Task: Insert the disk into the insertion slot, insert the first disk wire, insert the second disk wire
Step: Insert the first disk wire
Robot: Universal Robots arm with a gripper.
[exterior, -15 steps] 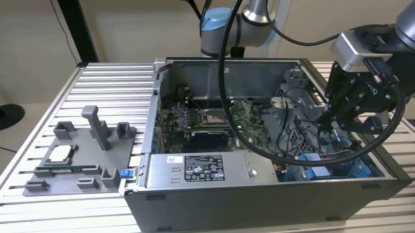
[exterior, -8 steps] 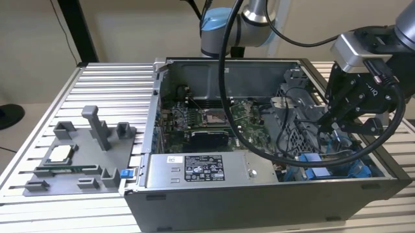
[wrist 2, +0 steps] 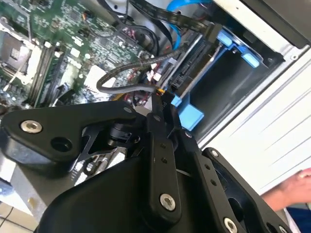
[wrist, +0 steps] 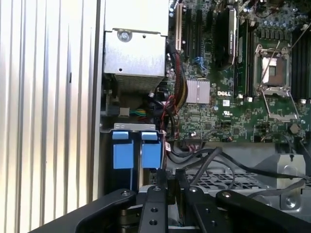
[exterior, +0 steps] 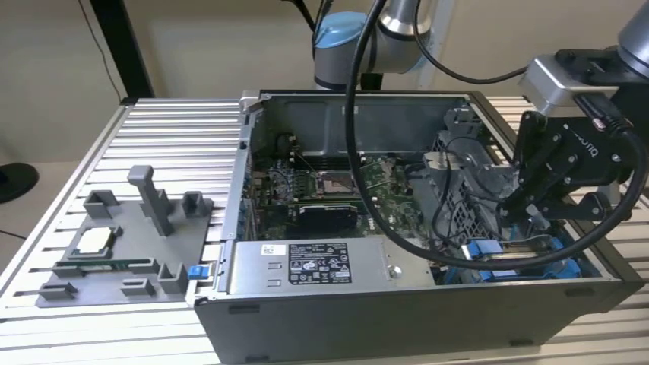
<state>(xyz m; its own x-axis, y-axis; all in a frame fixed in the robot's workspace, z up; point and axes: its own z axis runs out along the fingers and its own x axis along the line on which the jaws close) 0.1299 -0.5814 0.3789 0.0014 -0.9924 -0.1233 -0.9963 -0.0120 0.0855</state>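
Exterior view: we see the open computer case (exterior: 406, 319) on the slatted table (exterior: 172, 129), with the grey parts tray (exterior: 112, 243) at left of frame and the labelled power-supply box (exterior: 304, 266) at lower centre. The black gripper (exterior: 522, 217) reaches down into the case at right of frame. It sits just above the insertion slot (exterior: 492, 251), whose blue parts show at the lower right of the case. We cannot tell the state of the jaws here.

Second wrist view: the gripper (wrist 2: 163, 99) is at frame centre. The end of a looped black wire (wrist 2: 121, 85) sits right at its tip, with a small orange bit there. We cannot tell whether the jaws clamp that wire or merely touch it. The disk (wrist 2: 194, 68) lies in the insertion slot (wrist 2: 233, 92) at upper right of frame, blue carrier around it, connector edge facing the gripper. The motherboard (wrist 2: 48, 43) is at upper left and a person's hand (wrist 2: 296, 187) at the lower right edge.

First wrist view: the gripper (wrist: 170, 182) is at bottom centre, just beside two blue tabs (wrist: 122, 155) that stand side by side. The motherboard (wrist: 218, 111) fills the right of frame, with black wires (wrist: 233, 165) trailing near the gripper.
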